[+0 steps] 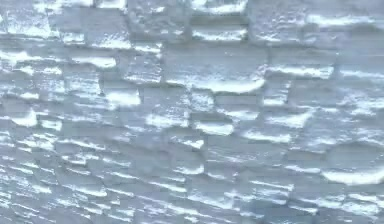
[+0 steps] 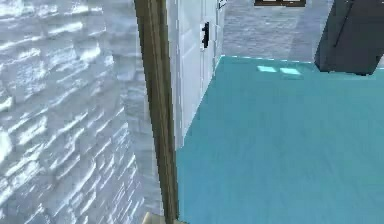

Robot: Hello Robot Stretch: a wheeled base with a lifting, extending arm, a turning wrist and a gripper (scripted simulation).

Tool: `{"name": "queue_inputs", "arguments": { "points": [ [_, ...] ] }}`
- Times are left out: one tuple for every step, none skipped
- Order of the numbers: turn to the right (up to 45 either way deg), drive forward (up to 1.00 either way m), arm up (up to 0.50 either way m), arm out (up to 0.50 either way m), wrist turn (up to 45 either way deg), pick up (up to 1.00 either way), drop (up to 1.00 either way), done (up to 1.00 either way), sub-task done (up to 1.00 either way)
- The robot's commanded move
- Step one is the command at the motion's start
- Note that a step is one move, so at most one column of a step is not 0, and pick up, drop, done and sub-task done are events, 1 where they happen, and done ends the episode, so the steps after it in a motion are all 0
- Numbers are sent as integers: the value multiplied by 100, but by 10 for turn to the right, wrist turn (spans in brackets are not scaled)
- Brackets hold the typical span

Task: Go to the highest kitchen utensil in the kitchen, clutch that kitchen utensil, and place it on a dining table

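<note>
Grey stone wall [image 1: 190, 110] close ahead, wooden door frame [image 2: 155, 100], white door [image 2: 193, 70], teal floor [image 2: 280, 140]

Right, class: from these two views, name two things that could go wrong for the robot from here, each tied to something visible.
1. The stone wall looks very close ahead: driving forward would likely bump the base into it.
2. The wooden door frame stands near on the arm side: turning toward the teal floor could clip it or the white door.
</note>
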Motion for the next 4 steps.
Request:
{"name": "queue_inputs", "arguments": {
  "points": [
    [450, 0, 0, 0, 0, 0, 0, 0, 0],
    [450, 0, 0, 0, 0, 0, 0, 0, 0],
    [360, 0, 0, 0, 0, 0, 0, 0, 0],
    [0, 80, 0, 0, 0, 0, 0, 0, 0]
  ]
}}
